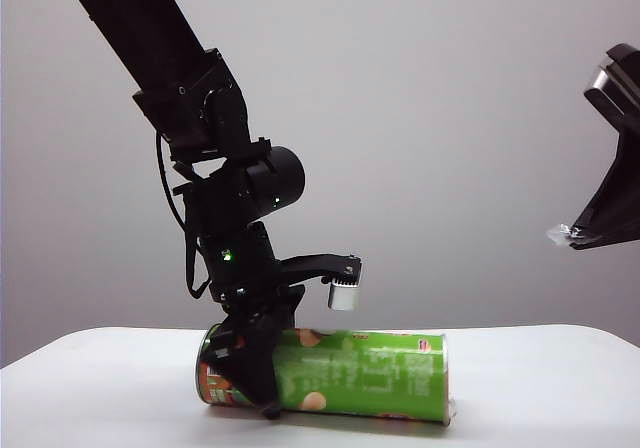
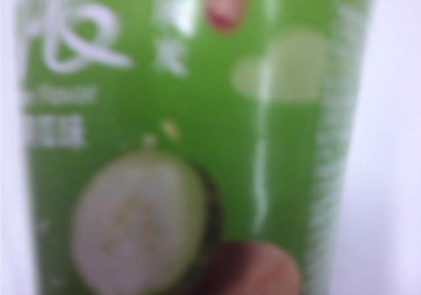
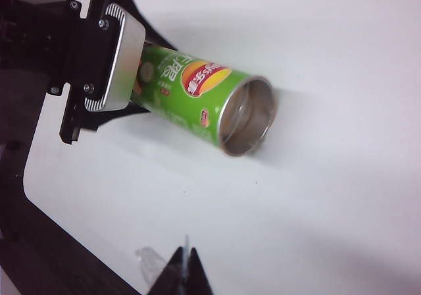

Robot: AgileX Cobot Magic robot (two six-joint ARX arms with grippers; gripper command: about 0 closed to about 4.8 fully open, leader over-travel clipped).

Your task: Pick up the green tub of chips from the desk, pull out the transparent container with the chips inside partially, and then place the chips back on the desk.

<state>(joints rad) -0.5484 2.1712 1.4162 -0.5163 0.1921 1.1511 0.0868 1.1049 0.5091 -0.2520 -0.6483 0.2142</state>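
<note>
Now left gripper (image 1: pixel 250 363) straddles green tub of chips (image 1: pixel 360 373); right gripper (image 3: pixel 186 268) apart.

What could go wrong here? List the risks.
1. The left tool straddles the long green cardboard tub of chips near its red-banded end, so lifting may tip the far end down.
2. The tub lies on its side on the white desk and may roll.
3. The raised right tool pinches a clear scrap, not the tub.

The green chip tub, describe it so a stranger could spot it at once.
Start at the plain white desk. Lying on its side there, under the black left end effector that straddles its red-banded end, is the long bright-green cardboard tub. It is the only colourful thing there, and its silver-rimmed mouth stands open.
</note>
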